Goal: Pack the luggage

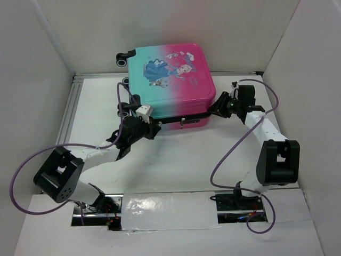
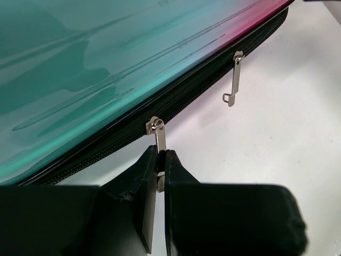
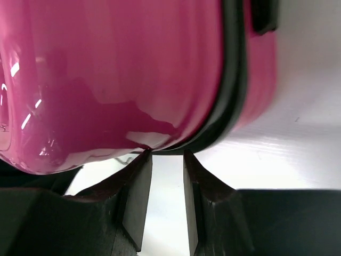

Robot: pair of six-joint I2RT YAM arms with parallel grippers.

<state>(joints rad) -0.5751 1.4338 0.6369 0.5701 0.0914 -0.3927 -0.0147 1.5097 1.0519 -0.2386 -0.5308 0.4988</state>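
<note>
Luggage shell fades from teal at the table's left side into hot pink on the right, with a cartoon princess print in blues and pinks on top. Black wheels, black zipper band, shiny silver zipper pull. White table, purple cables.

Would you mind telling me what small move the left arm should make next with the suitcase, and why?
Probably draw the zip pull along the zip. The left gripper is shut on that pull, the suitcase lies flat with its printed side up, and the right gripper, jaws apart, sits at its pink corner, perhaps steadying it. Which direction, I cannot tell.
</note>
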